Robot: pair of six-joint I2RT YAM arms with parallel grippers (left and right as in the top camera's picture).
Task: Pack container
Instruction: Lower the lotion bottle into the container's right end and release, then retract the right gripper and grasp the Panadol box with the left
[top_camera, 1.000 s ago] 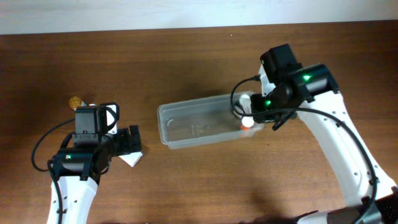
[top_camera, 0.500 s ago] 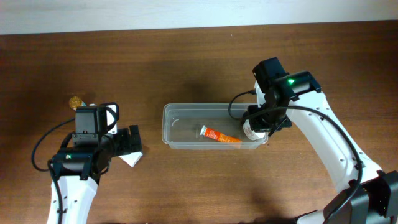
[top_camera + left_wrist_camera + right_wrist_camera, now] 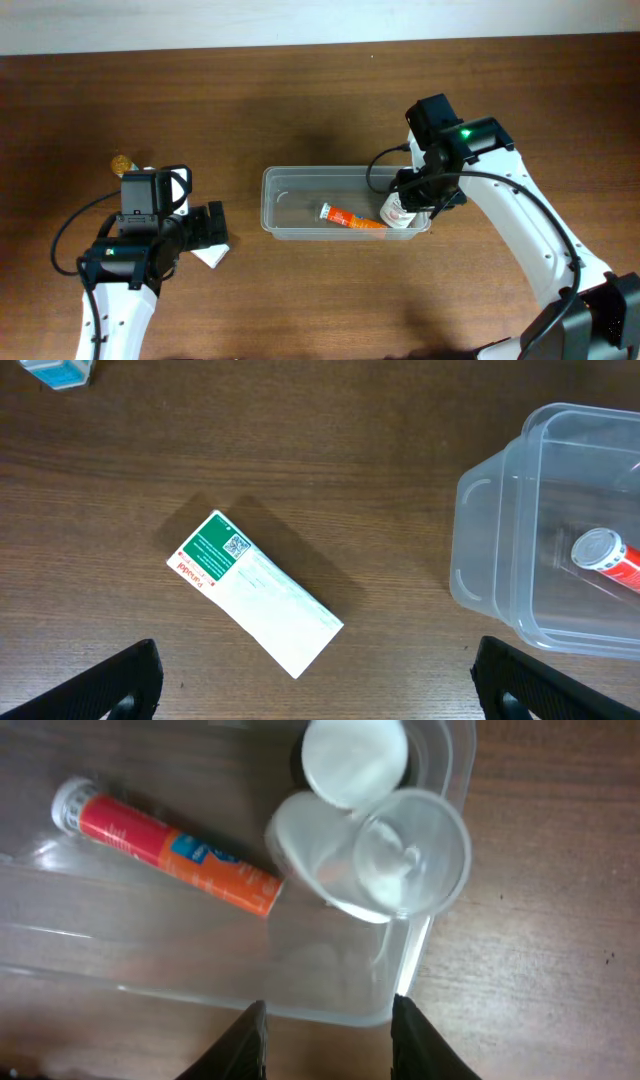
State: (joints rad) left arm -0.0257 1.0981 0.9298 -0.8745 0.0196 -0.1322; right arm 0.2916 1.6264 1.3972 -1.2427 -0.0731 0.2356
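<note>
Brown wood tabletop (image 3: 300, 90), pale wall (image 3: 300, 20) behind. The clear container (image 3: 295, 208) sits in the middle. The right tool (image 3: 330, 1015) hangs open and empty over its right end. The left tool (image 3: 315, 670) is wide open and empty over a white box (image 3: 260, 592).

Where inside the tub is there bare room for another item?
The left end of the tub is bare, from its left wall to the orange tube. The right end is crowded: tube, white bottle, right gripper overhead.

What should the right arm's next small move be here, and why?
Probably lift the right gripper straight up, clear of the container: its jaws stand open, and the white-capped bottle rests inside beside the orange tube, untouched by either finger.
</note>
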